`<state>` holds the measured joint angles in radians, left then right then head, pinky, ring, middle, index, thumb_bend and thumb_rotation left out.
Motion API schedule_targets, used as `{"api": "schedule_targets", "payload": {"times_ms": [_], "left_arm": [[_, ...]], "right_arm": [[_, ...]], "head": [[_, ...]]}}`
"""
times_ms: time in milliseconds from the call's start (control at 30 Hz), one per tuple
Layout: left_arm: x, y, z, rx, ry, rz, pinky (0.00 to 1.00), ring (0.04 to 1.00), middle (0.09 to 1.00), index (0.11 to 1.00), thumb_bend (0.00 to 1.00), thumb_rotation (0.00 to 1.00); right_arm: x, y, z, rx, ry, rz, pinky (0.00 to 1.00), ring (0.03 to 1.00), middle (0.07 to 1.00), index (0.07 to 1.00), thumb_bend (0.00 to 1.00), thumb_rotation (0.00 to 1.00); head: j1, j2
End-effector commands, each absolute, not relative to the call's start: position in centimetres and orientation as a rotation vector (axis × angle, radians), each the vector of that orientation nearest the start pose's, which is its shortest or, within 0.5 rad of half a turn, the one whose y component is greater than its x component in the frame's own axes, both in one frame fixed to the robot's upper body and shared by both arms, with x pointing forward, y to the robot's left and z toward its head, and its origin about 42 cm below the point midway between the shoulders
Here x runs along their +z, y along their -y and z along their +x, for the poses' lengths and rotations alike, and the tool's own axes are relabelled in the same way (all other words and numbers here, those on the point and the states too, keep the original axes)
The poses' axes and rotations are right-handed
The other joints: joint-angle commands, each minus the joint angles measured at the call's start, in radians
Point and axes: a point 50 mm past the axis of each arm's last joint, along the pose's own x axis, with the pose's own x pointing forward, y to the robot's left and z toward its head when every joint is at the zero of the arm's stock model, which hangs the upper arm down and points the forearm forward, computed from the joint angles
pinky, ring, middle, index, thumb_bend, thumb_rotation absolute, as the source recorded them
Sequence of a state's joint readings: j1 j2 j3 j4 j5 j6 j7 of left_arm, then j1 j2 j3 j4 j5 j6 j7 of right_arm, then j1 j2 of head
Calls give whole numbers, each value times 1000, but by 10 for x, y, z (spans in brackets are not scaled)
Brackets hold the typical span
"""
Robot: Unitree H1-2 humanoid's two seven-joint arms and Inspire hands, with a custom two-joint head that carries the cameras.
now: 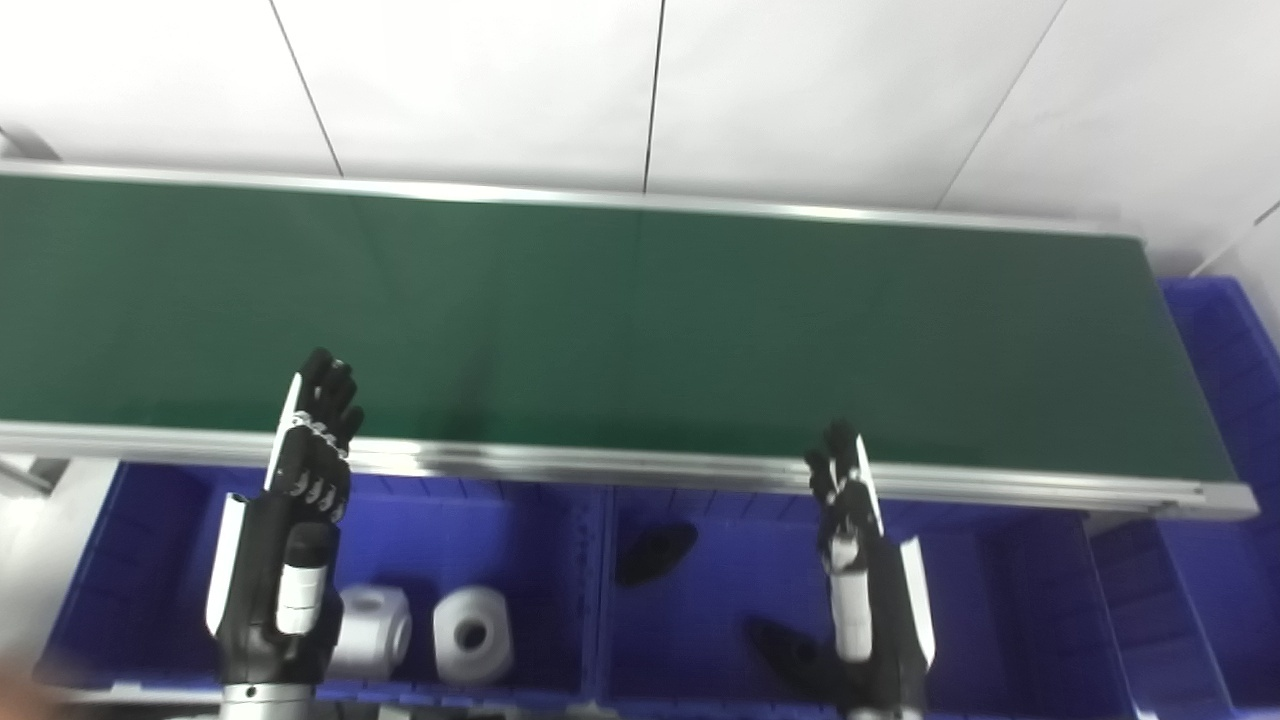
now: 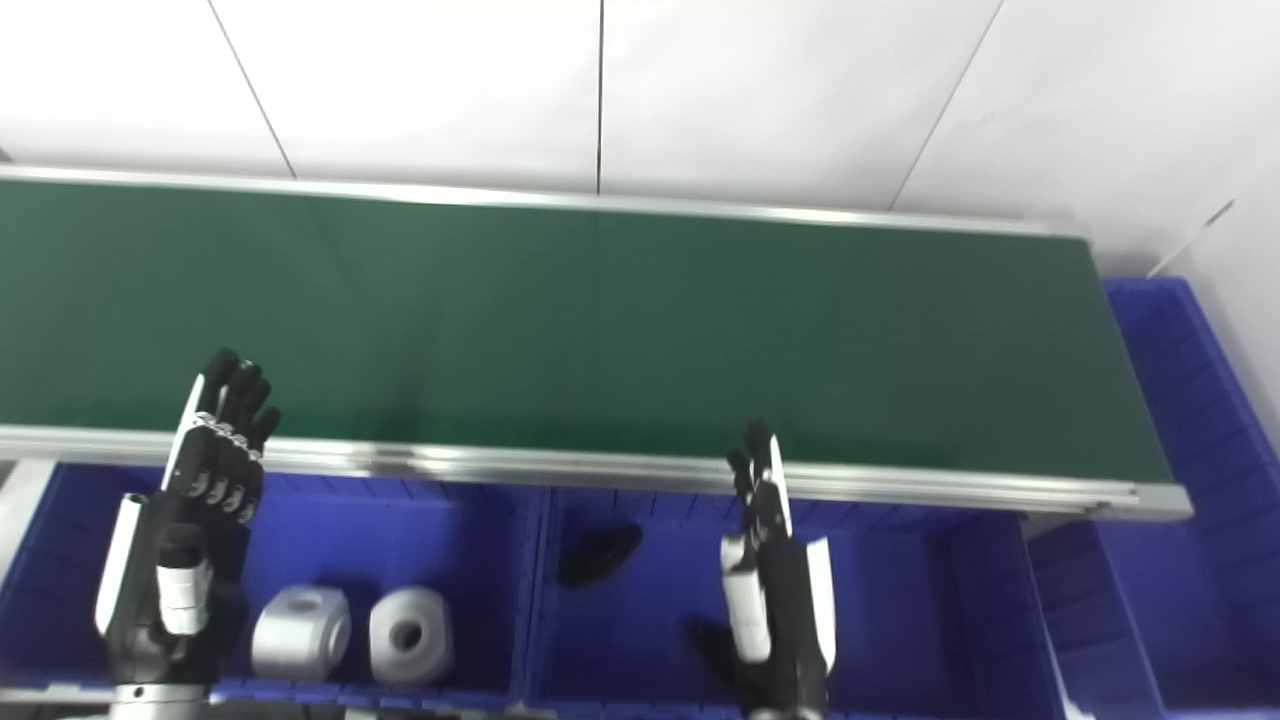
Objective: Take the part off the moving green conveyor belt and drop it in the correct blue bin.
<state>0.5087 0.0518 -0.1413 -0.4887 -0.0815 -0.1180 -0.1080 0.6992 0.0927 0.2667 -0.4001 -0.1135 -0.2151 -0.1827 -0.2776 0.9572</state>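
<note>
Both hands, left and right, spread and empty at near rail of long green conveyor belt; no part on belt; best kept poised above blue plastic bins.

The green conveyor belt runs across the room with nothing lying on it, a silver rail along its near edge. Below that rail sit blue bins. The left blue bin holds two white cylindrical parts side by side; the middle blue bin holds two black parts, apart from each other. Another blue bin stands at the belt's right end. The left robot hand and the right robot hand both hang upright over the bins, fingers straight, spread and empty, tips reaching the rail.
</note>
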Motion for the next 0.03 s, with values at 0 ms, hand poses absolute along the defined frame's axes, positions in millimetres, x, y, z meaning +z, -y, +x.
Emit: {"api": "schedule_targets", "payload": {"times_ms": [0], "left_arm": [[147,-202,125,-133,138,-75,1000,999,999,998,835,922]], "right_arm": [[124,144,77,-180,-7,132,999,967,1000,1000,847,982]], "head": [[-8,-4]]}}
